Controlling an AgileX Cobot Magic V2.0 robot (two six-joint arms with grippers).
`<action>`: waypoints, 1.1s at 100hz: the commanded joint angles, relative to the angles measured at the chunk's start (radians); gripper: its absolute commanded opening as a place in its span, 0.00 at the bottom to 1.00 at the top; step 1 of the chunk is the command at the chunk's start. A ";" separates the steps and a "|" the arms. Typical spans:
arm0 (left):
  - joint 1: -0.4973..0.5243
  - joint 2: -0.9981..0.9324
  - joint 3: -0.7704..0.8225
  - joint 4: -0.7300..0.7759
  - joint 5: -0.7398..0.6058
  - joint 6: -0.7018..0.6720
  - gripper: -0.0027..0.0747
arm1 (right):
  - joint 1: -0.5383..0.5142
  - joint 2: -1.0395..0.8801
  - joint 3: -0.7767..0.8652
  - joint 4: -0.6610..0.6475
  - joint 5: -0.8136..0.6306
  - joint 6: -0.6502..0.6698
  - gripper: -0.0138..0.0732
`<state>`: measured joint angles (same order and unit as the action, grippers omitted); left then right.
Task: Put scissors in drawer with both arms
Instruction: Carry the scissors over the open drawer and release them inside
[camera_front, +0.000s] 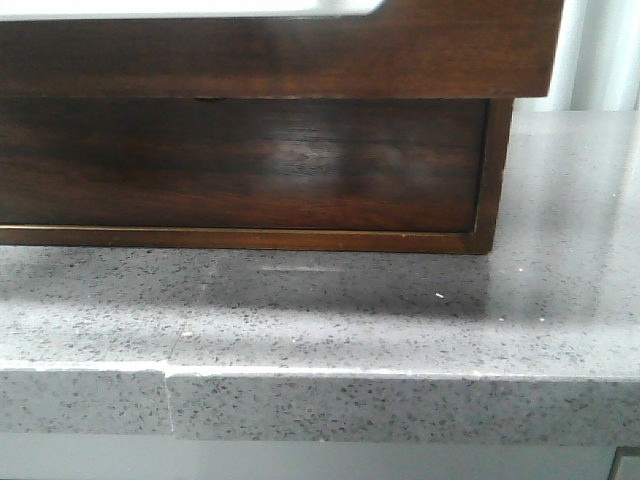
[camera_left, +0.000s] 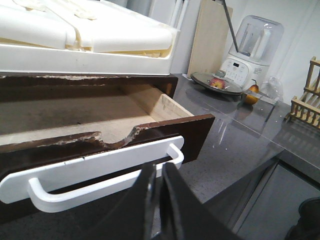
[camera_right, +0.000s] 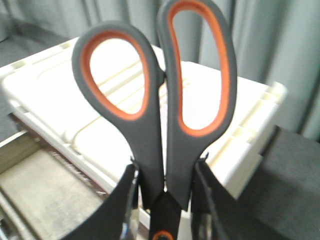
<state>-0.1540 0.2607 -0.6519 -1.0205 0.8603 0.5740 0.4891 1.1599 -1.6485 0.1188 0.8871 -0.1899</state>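
The right pincer grips the scissors, handles up, above the open drawer.

No words, numbers or signs can be read on anything here; the small buttons are too blurry.

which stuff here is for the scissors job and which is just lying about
For the job:
scissors, held in the right end effector
open drawer
left end effector

Just lying about:
blender
cutting board
white tray
wooden rack
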 joint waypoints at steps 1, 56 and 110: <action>-0.005 0.011 -0.032 -0.045 -0.052 0.000 0.01 | 0.092 0.034 -0.037 0.007 -0.073 -0.110 0.08; -0.005 0.011 -0.032 -0.045 -0.050 0.000 0.01 | 0.286 0.352 -0.037 -0.119 -0.042 -0.311 0.08; -0.005 0.011 -0.032 -0.038 -0.049 0.000 0.01 | 0.290 0.375 -0.037 -0.109 -0.018 -0.311 0.08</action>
<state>-0.1540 0.2607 -0.6519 -1.0169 0.8603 0.5740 0.7818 1.5812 -1.6627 -0.0122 0.8847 -0.5074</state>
